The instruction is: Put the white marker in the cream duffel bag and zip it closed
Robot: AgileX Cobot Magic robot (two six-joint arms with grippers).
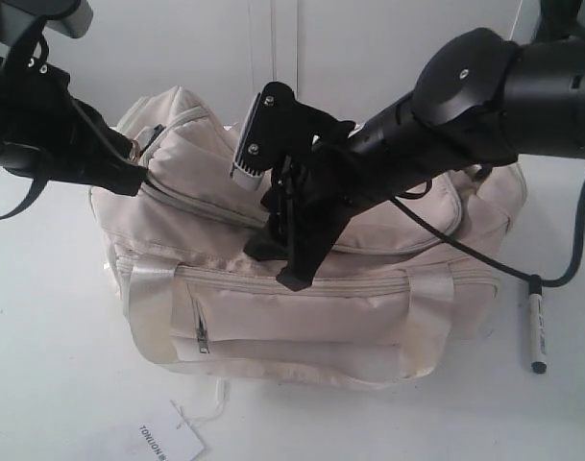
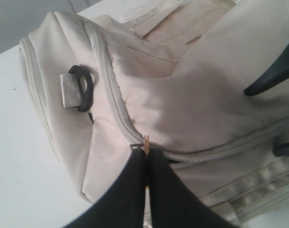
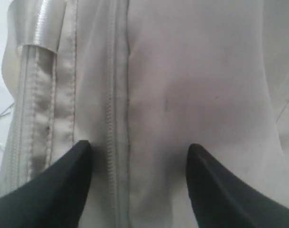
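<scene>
The cream duffel bag (image 1: 369, 288) sits in the middle of the white table, and the top zipper (image 2: 106, 80) shows closed teeth where I can see it. At the bag's left end my left gripper (image 1: 138, 165) (image 2: 146, 149) is shut on the gold zipper pull (image 2: 146, 141). My right gripper (image 1: 278, 264) (image 3: 139, 152) hangs open over the bag's front top panel beside the zipper seam (image 3: 111, 118), with nothing between its fingers. The white marker (image 1: 536, 331) with its black cap lies on the table to the right of the bag, outside it.
A paper hang tag (image 1: 167, 442) on a string lies on the table in front of the bag. The right arm's black cable (image 1: 465, 252) drapes over the bag's right side. A black ring with a metal plate (image 2: 80, 88) hangs on the bag's end.
</scene>
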